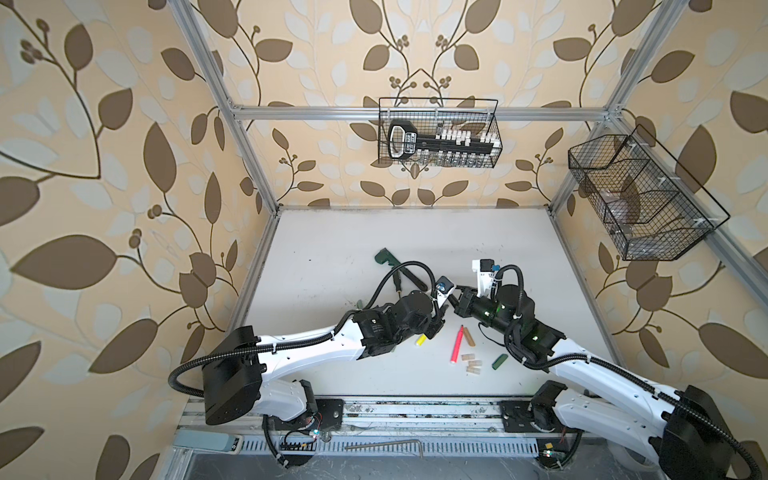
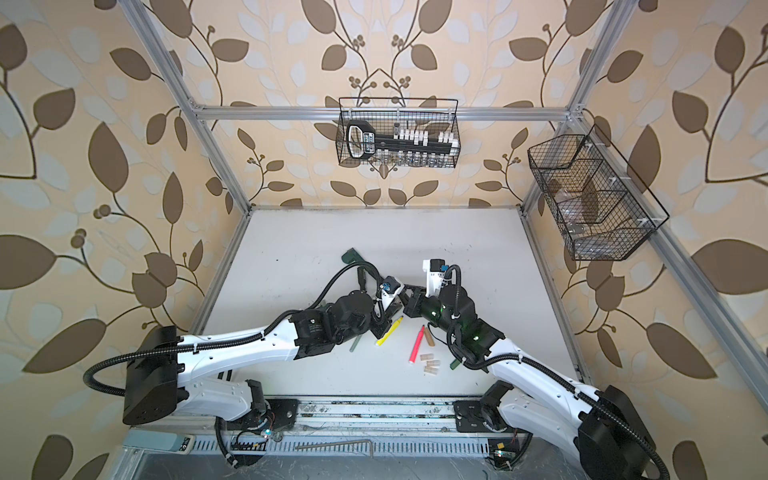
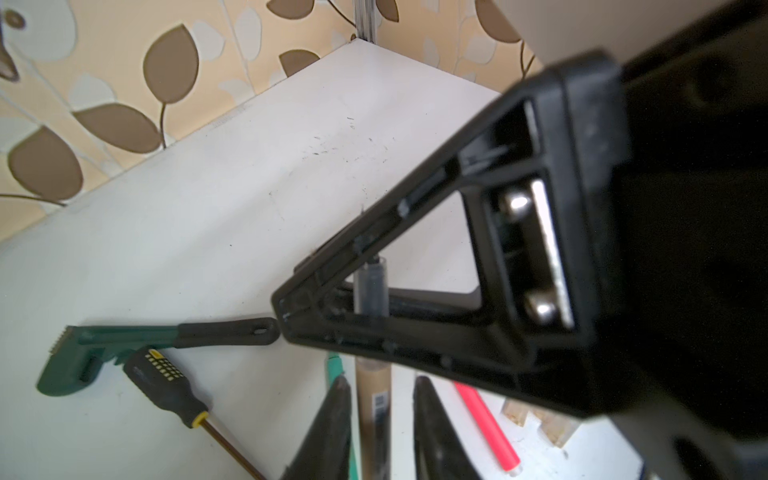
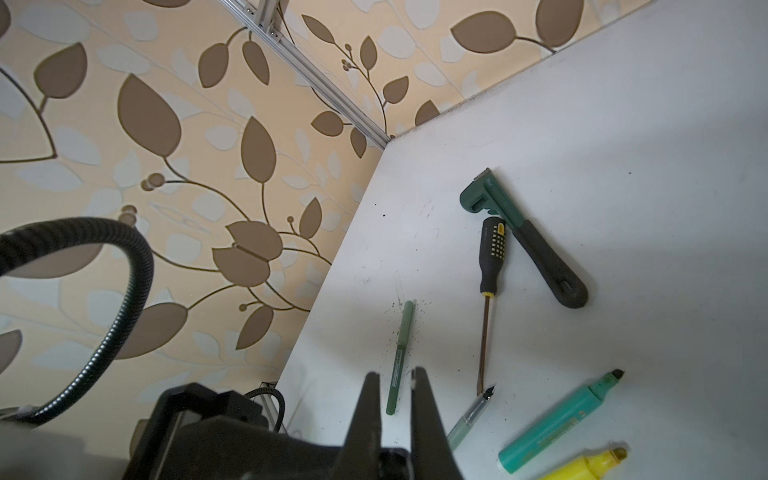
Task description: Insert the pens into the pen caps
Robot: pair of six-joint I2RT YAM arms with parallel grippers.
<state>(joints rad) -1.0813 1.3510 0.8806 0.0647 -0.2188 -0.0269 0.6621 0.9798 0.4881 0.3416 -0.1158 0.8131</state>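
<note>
In both top views, what is judged to be the gold-brown cap (image 1: 468, 336) is seen lying on the table (image 1: 332, 270), just beside the pink pen (image 1: 457, 345) and not yet fitted. In the left wrist view, the gold-brown pen (image 3: 374, 399) is seen between the fingers of the left claw (image 3: 381, 377). That claw stands slack, with a gap visible on each side of the barrel. The pen's clear fore section is seen through the frame of the right claw (image 3: 286, 322), which is clenched, apparently on that section. In the right wrist view, the pen cannot be made out between the close-set fingers, so the grip is not confirmed there. A hand-over is judged to be in hand. The left claw is best drawn back along the barrel's line, without sideways drag, and the nib end is kept clear for the cap.
</note>
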